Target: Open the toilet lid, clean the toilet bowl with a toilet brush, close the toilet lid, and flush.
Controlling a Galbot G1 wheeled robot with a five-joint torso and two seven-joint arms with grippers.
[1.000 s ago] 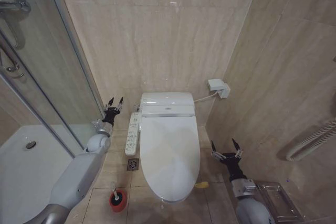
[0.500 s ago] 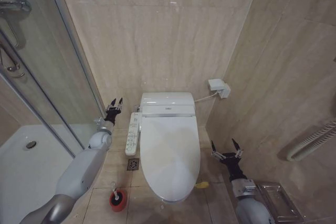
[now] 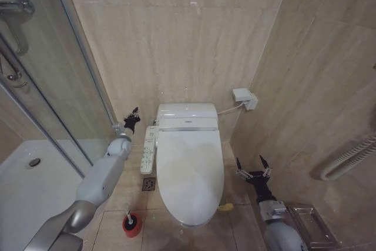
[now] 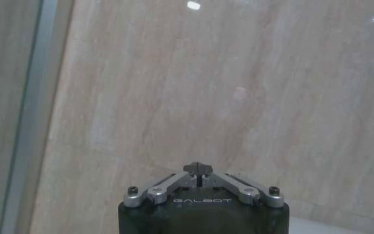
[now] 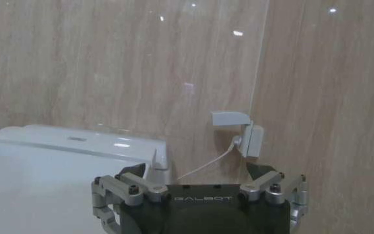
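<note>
Your left tool [image 3: 132, 116] was raised beside the rear of the toilet, near the tiled back wall, its fingers [image 4: 198, 168] pressed together at the tips with nothing between them, just beyond the far end of the narrow white button panel [image 3: 149, 149] that ran along the toilet's left side. Your right tool [image 3: 253, 169] hung low on the toilet's right side, near the side wall, its two fingers spread wide and empty. The toilet lid [image 3: 189, 173] lay shut, flat over the toilet bowl [image 3: 188, 224], of which you could see little more than a thin rim at the front edge; a small yellow-green mark sat at the lid's front right. The white bidet unit [image 3: 187, 116] sat across the rear, and a cord ran from it to a white wall box [image 3: 244, 98] on the right. The toilet brush [image 3: 131, 221] stood upright in its red holder cup on the floor at the toilet's front left, well apart from both tools, with a small floor drain [image 3: 148, 184] between it and the button panel. The glass shower screen [image 3: 53, 86] and white shower tray [image 3: 29, 186] stood at your left
</note>
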